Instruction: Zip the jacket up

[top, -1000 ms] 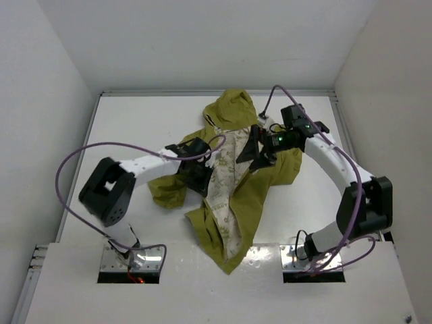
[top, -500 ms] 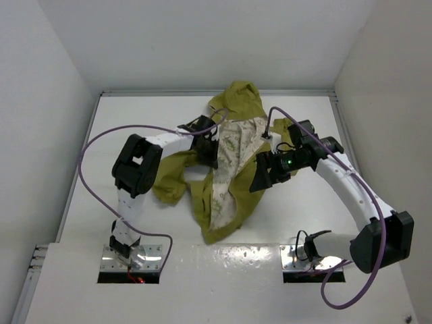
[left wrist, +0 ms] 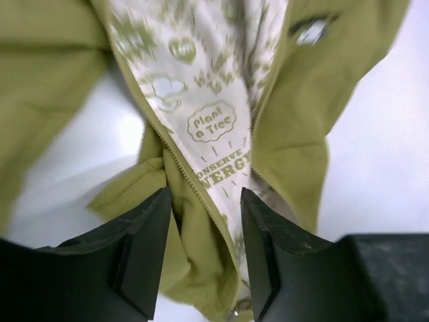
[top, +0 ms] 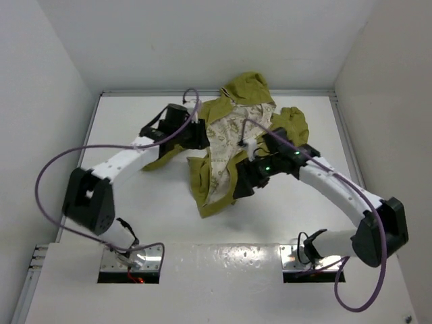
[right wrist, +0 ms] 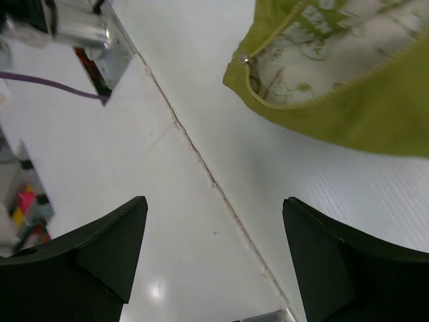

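While unzipped, jacket [left wrist: 201, 168] lies below left gripper [left wrist: 204, 255].

You are looking at a white surface [top: 135, 202] boxed in by plain white walls: a back wall [top: 202, 40], a left wall [top: 34, 115] and a right wall [top: 391, 101]. Soft light glares off the glossy near edge, where a thin seam [right wrist: 201, 161] crosses the panel.
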Available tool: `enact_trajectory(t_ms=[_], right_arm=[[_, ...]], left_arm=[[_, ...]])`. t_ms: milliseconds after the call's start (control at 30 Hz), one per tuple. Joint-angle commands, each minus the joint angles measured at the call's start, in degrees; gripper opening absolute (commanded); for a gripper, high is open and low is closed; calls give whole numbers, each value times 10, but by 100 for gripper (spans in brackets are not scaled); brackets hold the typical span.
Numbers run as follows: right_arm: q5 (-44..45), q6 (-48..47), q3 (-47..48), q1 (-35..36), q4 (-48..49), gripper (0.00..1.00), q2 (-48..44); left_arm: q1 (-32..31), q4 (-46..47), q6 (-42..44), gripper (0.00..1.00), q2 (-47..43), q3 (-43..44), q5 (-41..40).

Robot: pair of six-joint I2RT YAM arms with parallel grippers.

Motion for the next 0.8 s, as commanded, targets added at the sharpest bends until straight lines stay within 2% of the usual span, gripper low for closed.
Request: enact_trajectory(t_ms=[0, 33, 67, 100, 133, 200, 233, 267, 367, 467, 600, 767], right_arm=[[102, -11, 32, 97, 78, 81, 49], [104, -11, 37, 125, 80, 81, 63], [104, -5, 66, 141, 78, 79, 115], [99, 5, 77, 152, 74, 79, 134], [96, 6, 85, 160, 73, 79, 148], [98, 9, 97, 179, 89, 78, 199], [97, 25, 98, 181, 105, 78, 220], [96, 37, 98, 179, 112, 77, 232], [96, 87, 96, 172, 161, 76, 284], [83, 92, 93, 172, 205, 76, 310], [76, 113, 128, 173, 218, 76, 356], [74, 104, 150, 179, 224, 74, 362]], left_arm=[[9, -88, 1, 51, -95, 12, -79], [20, -97, 1, 51, -122, -25, -79], [26, -97, 8, 51, -155, -49, -89], [26, -97, 17, 53, -222, -70, -102], [32, -90, 23, 63, -253, -101, -102], [39, -108, 48, 79, -300, -108, -97], [39, -119, 48, 86, -326, -108, -97], [50, -129, 59, 88, -334, -108, -97], [74, -162, 67, 88, -360, -102, -46], [95, -162, 74, 87, -396, -143, 29], [107, -162, 72, 86, -438, -180, 60], [113, -168, 77, 85, -444, -180, 74]])
